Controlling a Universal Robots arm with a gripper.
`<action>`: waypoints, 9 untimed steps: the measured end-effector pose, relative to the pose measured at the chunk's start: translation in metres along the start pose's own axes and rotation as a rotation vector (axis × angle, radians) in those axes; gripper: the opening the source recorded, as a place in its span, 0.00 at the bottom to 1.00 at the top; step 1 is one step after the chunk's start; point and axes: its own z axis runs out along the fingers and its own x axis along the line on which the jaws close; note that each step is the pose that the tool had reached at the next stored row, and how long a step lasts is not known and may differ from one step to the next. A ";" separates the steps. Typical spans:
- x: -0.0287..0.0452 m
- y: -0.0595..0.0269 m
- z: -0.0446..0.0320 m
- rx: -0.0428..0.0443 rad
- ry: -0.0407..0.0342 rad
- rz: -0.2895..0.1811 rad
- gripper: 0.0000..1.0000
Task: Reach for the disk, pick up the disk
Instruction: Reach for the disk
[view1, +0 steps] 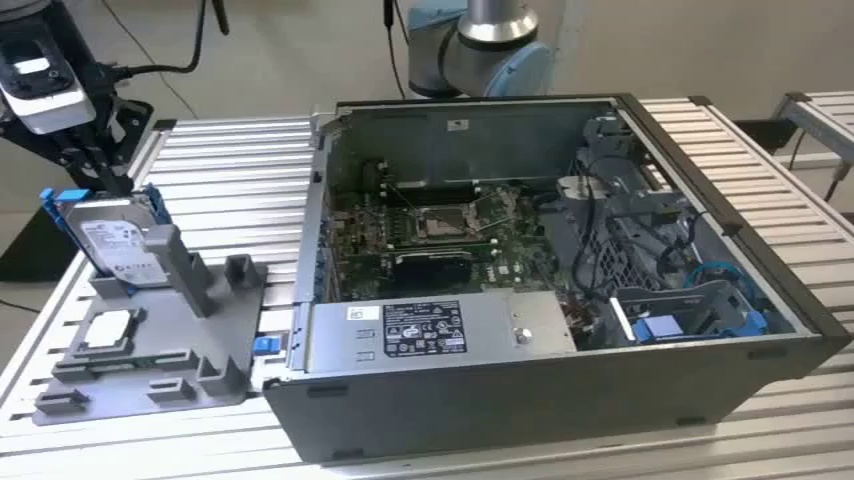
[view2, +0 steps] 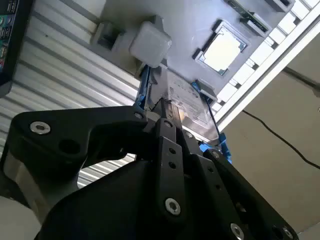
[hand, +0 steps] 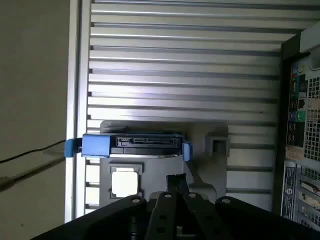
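Note:
The disk (view1: 118, 245) stands on edge in a grey holder (view1: 220, 330) at the exterior view's left. It is silver-grey with a white label and a bright blue carrier. My gripper (view1: 110, 185) hangs just above the disk's top edge, its fingers drawn together with nothing between them. In the second wrist view the gripper (view2: 161, 107) points down at the disk's (view2: 187, 97) labelled face. In the first wrist view the disk's connector edge (hand: 145, 142) lies a little beyond the gripper (hand: 175, 179).
A small square silver-white chip (view1: 107, 330) lies on the same holder in front of the disk. An open computer case (view1: 534, 400) with its board exposed stands on the slatted metal table (view1: 227, 190), to the exterior view's right of the holder.

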 end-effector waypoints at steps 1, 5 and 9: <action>0.0000 0.0000 0.0000 0.0000 0.0000 0.000 0.00; 0.0000 0.0000 0.0000 0.0000 0.0000 0.000 0.00; 0.0000 0.0000 0.0000 0.0000 0.0000 0.000 0.00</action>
